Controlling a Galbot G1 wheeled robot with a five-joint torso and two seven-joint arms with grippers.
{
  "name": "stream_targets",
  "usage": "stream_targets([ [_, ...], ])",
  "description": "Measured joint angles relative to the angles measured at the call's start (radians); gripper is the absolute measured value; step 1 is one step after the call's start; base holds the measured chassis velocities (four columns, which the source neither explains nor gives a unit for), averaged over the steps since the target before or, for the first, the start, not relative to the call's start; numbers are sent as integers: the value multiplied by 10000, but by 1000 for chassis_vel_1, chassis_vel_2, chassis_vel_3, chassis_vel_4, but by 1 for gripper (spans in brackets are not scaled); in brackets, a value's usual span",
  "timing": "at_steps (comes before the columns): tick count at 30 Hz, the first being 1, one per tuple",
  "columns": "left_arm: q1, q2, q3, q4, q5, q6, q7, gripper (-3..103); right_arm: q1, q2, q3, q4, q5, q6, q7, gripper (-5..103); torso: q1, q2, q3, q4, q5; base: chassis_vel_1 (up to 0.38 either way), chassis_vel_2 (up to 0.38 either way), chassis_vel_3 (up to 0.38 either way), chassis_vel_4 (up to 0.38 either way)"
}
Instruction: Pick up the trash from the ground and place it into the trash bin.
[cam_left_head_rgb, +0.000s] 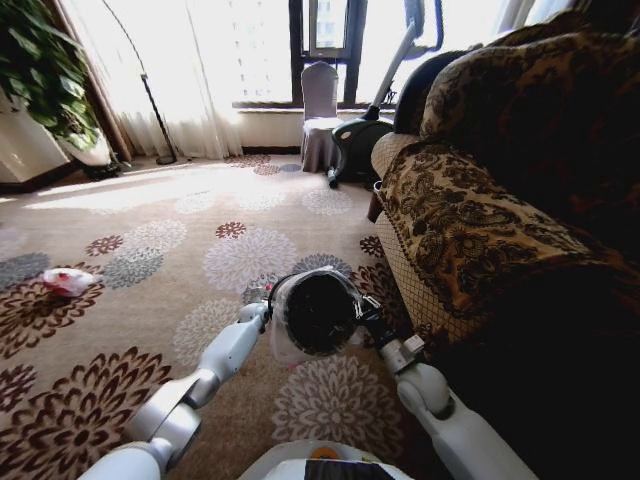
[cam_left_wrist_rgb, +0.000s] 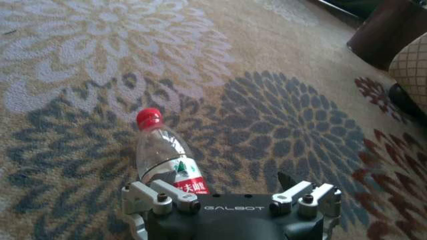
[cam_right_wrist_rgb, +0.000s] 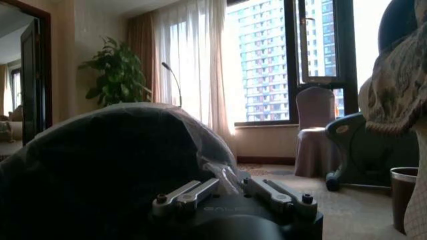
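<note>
While right tool (cam_right_wrist_rgb: 233, 192) pinches trash bin (cam_left_head_rgb: 315, 312) rim, left tool (cam_left_wrist_rgb: 230, 195) spread over red-capped bottle (cam_left_wrist_rgb: 163, 152); "GALBOT" on tool.

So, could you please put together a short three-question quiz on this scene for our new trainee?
1. True or false: the right gripper holds the trash bin off the carpet, its mouth tipped toward the robot.
2. Multiple choice: what lies on the carpet right at the left gripper? A) a crumpled white paper B) a plastic bottle with a red cap C) a green wrapper
3. Fill in: the pink and white crumpled trash lies on the carpet far to the robot's ____.

Key: 1 true; 2 B, the plastic bottle lies partly between the open fingers; 3 left.
</note>
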Motion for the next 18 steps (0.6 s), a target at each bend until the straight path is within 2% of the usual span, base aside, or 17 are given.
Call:
stream_targets([
  [2,-104,-347,-229,301,367,218,-454,100,-132,-25,167,38,24,0,4,0,0,1,-1,-1,6,0,0,0,0],
  [5,13,-398,-266,198,489,459,-837,103,-191,-30,250,38,38,5,0,0,-1,1,-2,1,7,0,0,0,0],
  [8,108,-394,-280,139,515,629,-1063,97,-201,-27,271,34,43,16,-3,0,-1,1,-2,2,8,0,0,0,0],
  [9,248,-406,-321,92,515,859,-1358,97,-188,-8,277,5,53,28,-2,0,1,-1,2,6,-11,0,0,0,0],
  [10,333,-394,-385,-1,511,987,-1570,96,-161,5,258,-26,66,27,-7,0,2,-1,3,2,-12,0,0,0,0],
  [11,449,-356,-476,-119,494,1129,-1784,95,-83,30,207,-63,80,27,-6,0,0,1,0,1,7,0,0,0,0],
  [15,564,-313,-556,-80,503,1121,-1853,93,15,47,145,-83,106,28,-13,0,1,0,1,3,-7,0,0,0,0],
  [18,644,-160,-612,-78,634,1012,-1661,81,29,45,139,-106,127,28,-9,0,1,0,1,3,-1,0,0,0,0],
])
